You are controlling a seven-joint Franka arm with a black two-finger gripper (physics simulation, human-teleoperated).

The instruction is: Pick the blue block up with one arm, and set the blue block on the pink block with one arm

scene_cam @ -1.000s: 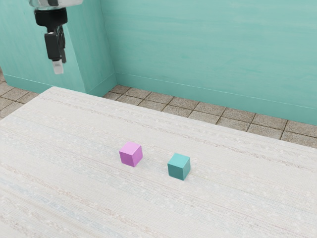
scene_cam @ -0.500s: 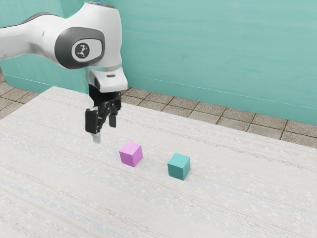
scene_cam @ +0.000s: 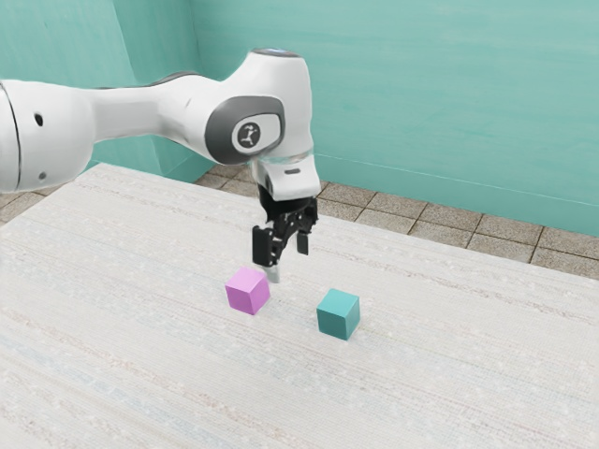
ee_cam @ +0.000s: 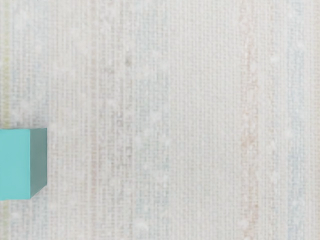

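The blue block (scene_cam: 338, 313), teal in colour, sits on the pale table (scene_cam: 140, 374). The pink block (scene_cam: 247, 290) stands a short way toward the exterior view's left of it, apart from it. My gripper (scene_cam: 286, 258) hangs just above the table, behind the two blocks and nearer the pink one, touching neither. Its black fingers point down and stand apart with nothing between them. In the wrist view the blue block (ee_cam: 20, 164) lies at the picture's edge, off to one side of my hand, with bare tabletop under the hand.
The white arm (scene_cam: 140, 117) reaches in from the exterior view's left over the table's back half. A tiled floor (scene_cam: 421, 220) and a teal wall (scene_cam: 421, 84) lie beyond the table's far edge.
My hand has swung down from the upper left and moved toward the exterior view's right, ending low behind the blocks. Both blocks stay where they were.
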